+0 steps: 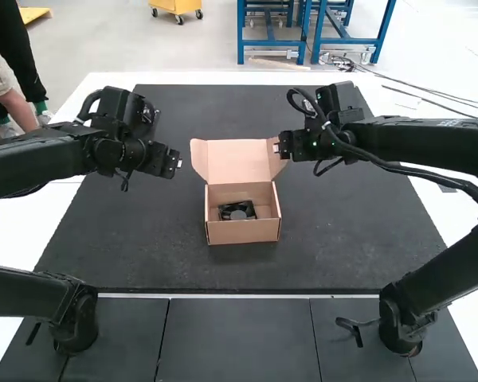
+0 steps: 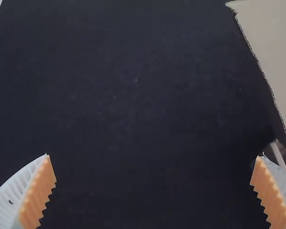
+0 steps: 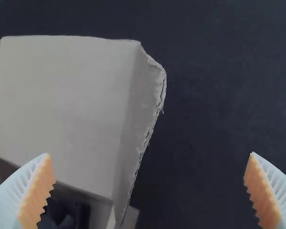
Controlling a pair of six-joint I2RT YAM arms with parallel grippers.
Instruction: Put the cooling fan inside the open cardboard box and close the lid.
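Observation:
A small cardboard box (image 1: 243, 225) stands in the middle of the black mat, its lid (image 1: 233, 160) raised behind it. The black cooling fan (image 1: 237, 211) lies inside the box. My left gripper (image 1: 178, 163) hovers just left of the lid, open and holding nothing; the lid's corner (image 2: 269, 43) shows in the left wrist view. Close to the lid's upper right corner is my right gripper (image 1: 278, 146), open with nothing between its fingers. The right wrist view looks down on the lid (image 3: 71, 105) and a dark bit of the fan (image 3: 66, 214) below it.
The black mat (image 1: 358, 223) covers most of the white table, with bare room on both sides of the box. Dark panels (image 1: 239, 338) lie along the near edge between the two arm bases.

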